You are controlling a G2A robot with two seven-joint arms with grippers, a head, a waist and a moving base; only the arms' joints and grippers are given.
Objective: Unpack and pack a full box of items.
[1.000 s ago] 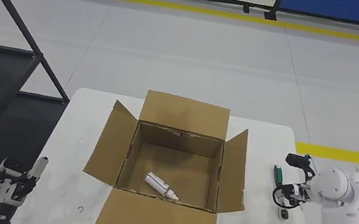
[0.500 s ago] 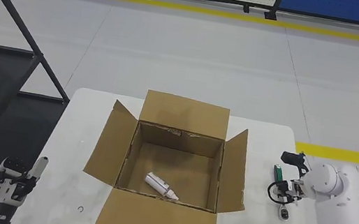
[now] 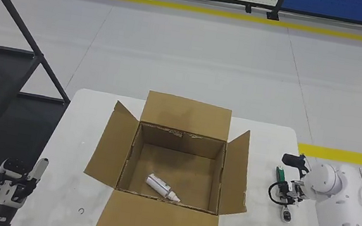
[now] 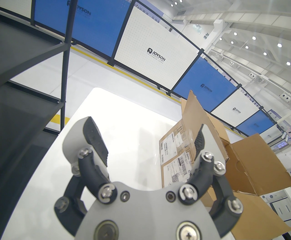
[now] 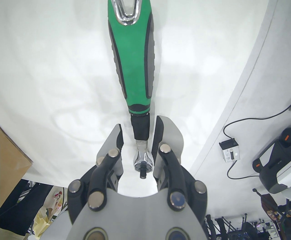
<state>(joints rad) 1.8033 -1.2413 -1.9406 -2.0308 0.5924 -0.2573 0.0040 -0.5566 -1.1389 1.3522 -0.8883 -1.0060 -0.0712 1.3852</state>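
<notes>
- The right gripper [image 5: 139,124], narrowly parted, straddles the chrome neck of the green-handled ratchet wrench [image 5: 134,56], apparently lined up to pinch it.
- The wrench lies flat on the white worktop [image 5: 56,68], right of the open brown cardboard box [image 3: 184,117].
- The left gripper [image 4: 145,127], wide and empty, hangs left of the box.

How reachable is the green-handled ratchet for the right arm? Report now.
Probably yes. The right pincer is open and straddles the neck of the ratchet, one finger on each side, as the tool lies on the table. Nothing sits between finger and tool.
</notes>
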